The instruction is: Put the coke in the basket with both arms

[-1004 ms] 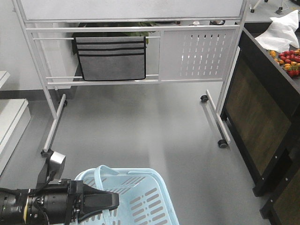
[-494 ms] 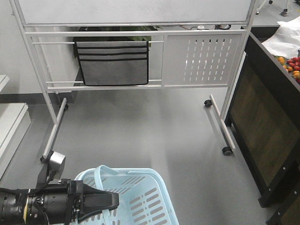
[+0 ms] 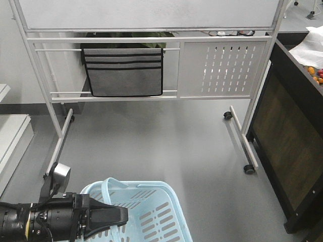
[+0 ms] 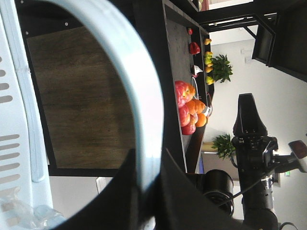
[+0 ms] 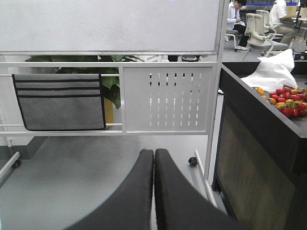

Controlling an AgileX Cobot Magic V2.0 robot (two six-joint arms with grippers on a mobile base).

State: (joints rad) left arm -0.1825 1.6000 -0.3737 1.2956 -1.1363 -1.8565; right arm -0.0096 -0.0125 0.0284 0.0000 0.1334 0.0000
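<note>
The light blue basket (image 3: 151, 214) sits at the bottom of the front view. My left gripper (image 3: 118, 216) is shut on one of its thin swing handles (image 3: 107, 187). In the left wrist view that pale handle (image 4: 141, 96) runs straight down between the two black fingers of the left gripper (image 4: 148, 158), with the slotted basket wall (image 4: 14, 120) at the left. The right gripper (image 5: 154, 152) is shut with nothing in it, its fingers pressed together above the grey floor. The coke is out of view.
A white wheeled board stand (image 3: 222, 65) with a grey fabric pocket (image 3: 123, 70) stands ahead. A dark wood-fronted counter (image 3: 290, 141) runs along the right, carrying fruit (image 5: 288, 103) and a white bag (image 5: 276, 69). A low white step (image 3: 10, 138) lies at the left.
In the front view the stand and the counter have slid to the right and slightly down. The basket and my left arm keep the same place in the frame.
</note>
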